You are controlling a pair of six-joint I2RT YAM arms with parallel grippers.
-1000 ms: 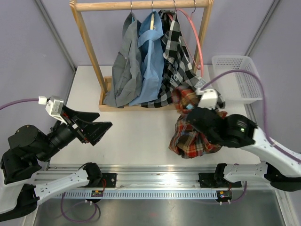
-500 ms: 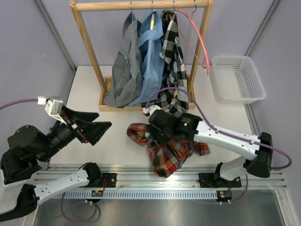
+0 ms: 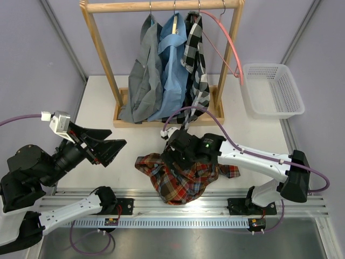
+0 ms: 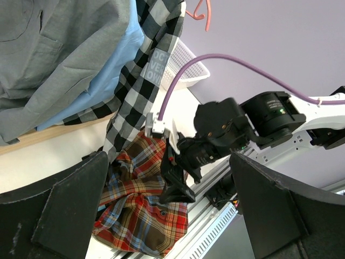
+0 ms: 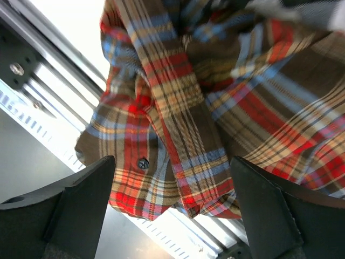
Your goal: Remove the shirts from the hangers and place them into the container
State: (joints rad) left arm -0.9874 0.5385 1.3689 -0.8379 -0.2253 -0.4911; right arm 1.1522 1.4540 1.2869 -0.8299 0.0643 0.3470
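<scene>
Transfer of the plaid shirt (image 3: 180,181) to the basket (image 3: 269,66) is the step in hand. The shirt lies crumpled at the near edge of the table (image 3: 97,102), partly over the rail (image 3: 178,208) and well apart from the basket at the far right. The right tool (image 5: 171,162) hangs just above it, jaws wide, gripping nothing. The left tool (image 3: 116,152) stands wide and empty off to the left. By my judgement the next move calls for a firm pinch on a thick fold, then a lift and carry rightward. Grey (image 3: 143,81), blue (image 3: 171,75) and checked (image 3: 197,70) shirts hang on the rack (image 3: 102,59) beside a bare pink hanger (image 3: 232,51).
</scene>
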